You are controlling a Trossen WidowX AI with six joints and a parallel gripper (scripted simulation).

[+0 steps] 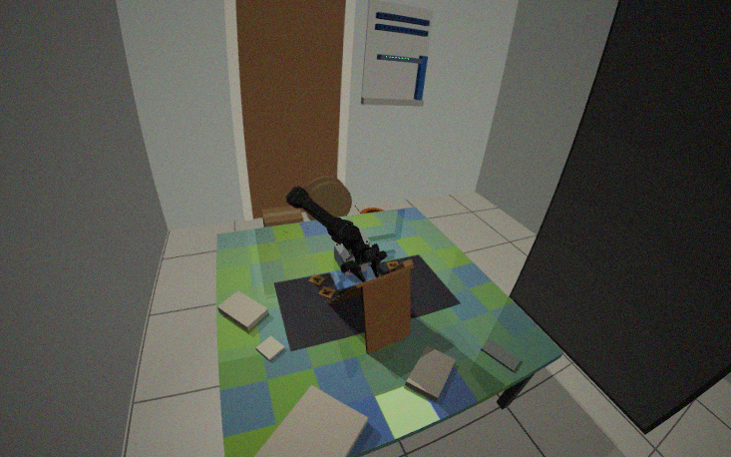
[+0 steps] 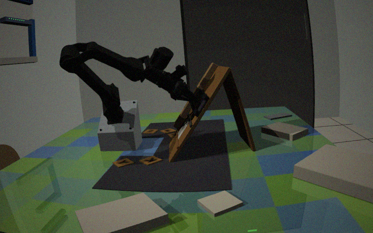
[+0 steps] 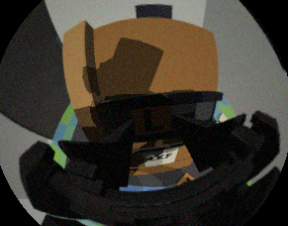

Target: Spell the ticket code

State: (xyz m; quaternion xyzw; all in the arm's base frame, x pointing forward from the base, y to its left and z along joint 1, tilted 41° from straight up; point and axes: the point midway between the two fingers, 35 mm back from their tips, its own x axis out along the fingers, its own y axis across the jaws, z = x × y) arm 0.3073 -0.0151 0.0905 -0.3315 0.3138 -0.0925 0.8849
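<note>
A wooden A-frame board (image 2: 214,77) (image 1: 388,313) (image 3: 181,56) stands on the dark mat (image 2: 181,173) (image 1: 305,323). My gripper (image 2: 196,103) (image 1: 365,271) (image 3: 153,120) is pressed against the board's sloping face at the rail. It is open, with no letter tile between the fingers. The white ticket (image 2: 181,132) (image 3: 158,156) sits lower on the same face; its code is only partly readable. Loose orange tiles lie on the mat: two near the board's foot (image 2: 122,162) (image 2: 150,159) and two by the arm's base (image 2: 149,131) (image 2: 167,130).
The arm's grey base block (image 2: 120,130) stands behind the mat. Grey slabs lie around the checkered counter: front left (image 2: 120,212), front middle (image 2: 219,202), a large one at the right (image 2: 344,171), and two behind the board (image 2: 283,130) (image 2: 277,116).
</note>
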